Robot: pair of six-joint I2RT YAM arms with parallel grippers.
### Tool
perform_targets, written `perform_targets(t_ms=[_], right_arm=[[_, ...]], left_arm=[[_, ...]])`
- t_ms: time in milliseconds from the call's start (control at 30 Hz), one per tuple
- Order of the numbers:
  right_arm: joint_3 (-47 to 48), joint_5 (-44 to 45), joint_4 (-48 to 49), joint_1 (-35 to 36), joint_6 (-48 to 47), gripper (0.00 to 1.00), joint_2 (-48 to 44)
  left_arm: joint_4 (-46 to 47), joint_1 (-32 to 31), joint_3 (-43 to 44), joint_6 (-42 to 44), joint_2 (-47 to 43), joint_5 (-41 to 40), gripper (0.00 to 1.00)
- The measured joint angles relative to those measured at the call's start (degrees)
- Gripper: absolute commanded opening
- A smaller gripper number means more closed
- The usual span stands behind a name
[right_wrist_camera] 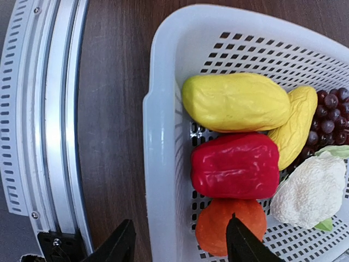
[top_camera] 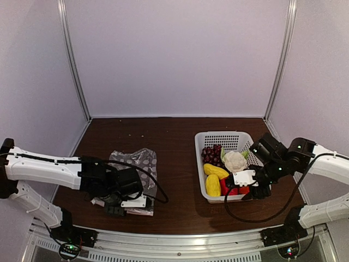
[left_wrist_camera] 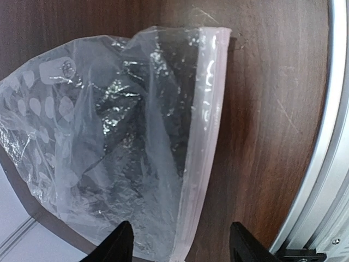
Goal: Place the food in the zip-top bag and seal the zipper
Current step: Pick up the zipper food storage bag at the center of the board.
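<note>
Enclosing a dark wood table [top_camera: 169, 136], pale walls [top_camera: 174, 54] rise behind both arms' jaws, each released.

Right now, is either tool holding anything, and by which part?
Nothing is held. The left tool is open over the zipper of the zip-top bag; the right tool is open over the wall of the basket.

Clear dotted plastic zip-top bag [top_camera: 136, 161] is laid on the left half of the dark wooden surface [top_camera: 174, 202]. White perforated plastic basket [top_camera: 223, 135] is set on the right half, well apart. In it, purple toy grapes [top_camera: 211, 154] are placed far-left and white toy cauliflower [top_camera: 235, 160] right of them. Yellow toy pieces [top_camera: 215, 171] are placed before the grapes. Red toy pepper [right_wrist_camera: 234, 165] and orange toy fruit [right_wrist_camera: 226, 221] are lined rightward along the near wall.
</note>
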Motion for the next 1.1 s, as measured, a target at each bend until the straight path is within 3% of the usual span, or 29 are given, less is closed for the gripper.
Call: perform_targets(t_ms=[233, 533, 933, 1100], right_arm=[[3.6, -2.0, 0.8, -1.3, 1.1, 0.59, -1.6], [3.6, -2.3, 0.8, -1.4, 1.9, 0.59, -1.6], [3.6, -2.3, 0.9, -1.5, 2.2, 0.59, -2.2], [3.6, -2.3, 1.0, -1.7, 2.3, 0.59, -3.7]], left_arm=[[1.4, -2.9, -2.8, 1.4, 3.1, -4.0, 0.60], [4.9, -6.9, -4.7, 2.8, 5.0, -11.1, 0.51], [8.9, -7.8, -7.8, 3.8, 6.9, -18.8, 0.51], [11.2, -8.5, -9.9, 4.8, 7.1, -21.5, 0.31]])
